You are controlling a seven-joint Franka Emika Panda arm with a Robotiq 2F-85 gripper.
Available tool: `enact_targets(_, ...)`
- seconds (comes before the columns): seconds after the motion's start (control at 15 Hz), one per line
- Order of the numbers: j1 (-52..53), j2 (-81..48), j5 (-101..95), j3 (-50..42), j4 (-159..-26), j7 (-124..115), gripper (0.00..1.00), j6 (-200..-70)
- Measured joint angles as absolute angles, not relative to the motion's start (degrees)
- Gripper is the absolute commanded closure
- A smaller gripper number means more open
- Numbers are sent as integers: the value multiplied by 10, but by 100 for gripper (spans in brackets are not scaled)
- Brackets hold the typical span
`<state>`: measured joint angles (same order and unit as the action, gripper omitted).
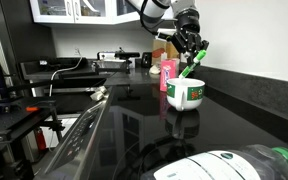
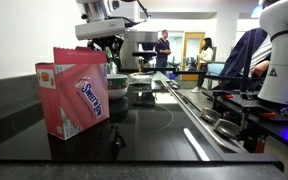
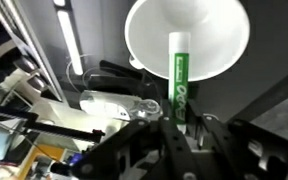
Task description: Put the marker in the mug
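Closest up, in the wrist view, the marker (image 3: 180,75) is being pinched between the two fingers of the gripper (image 3: 181,124). The jaws are being held nearly closed, only as wide as the pen. Only the middle is being gripped. The rest is being stuck straight out with the lighter tip leading, right over the white inside of the mug (image 3: 187,40).

In an exterior view the gripper (image 1: 191,55) is being hung just above the mug (image 1: 185,93), and the marker (image 1: 192,66) is being held at a slant, lower end toward the mouth. Whether the tip is already past the rim can't be told from here. Nothing but the marker is being touched by the fingers.

The arm (image 1: 154,10) is being brought in from the top of the frame, bent at the wrist so the gripper is being aimed down and a bit sideways.

Count: one marker, one mug, one gripper, one pink carton. The mug is being stood on the glossy black counter (image 1: 134,115), with the pink carton (image 1: 168,72) just behind it. In an exterior view the same carton (image 2: 77,95) is being shown up front, and two people (image 2: 163,47) are being seen far back in the room.
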<state>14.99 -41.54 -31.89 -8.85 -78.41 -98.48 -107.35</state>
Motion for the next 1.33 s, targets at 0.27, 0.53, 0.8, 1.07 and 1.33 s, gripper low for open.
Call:
enact_targets(0.27,149,-427,-305,-88,-784,-985,17,-1068)
enact_targets(0.53,147,-422,-264,-76,-779,-971,0,-1068)
enact_targets(0.8,122,-381,-187,-48,-786,-876,0,-1069)
enact_targets(1.07,73,-315,-116,-41,-831,-733,0,-1057)
enact_targets(1.33,38,-262,-90,-42,-886,-604,0,-1042)
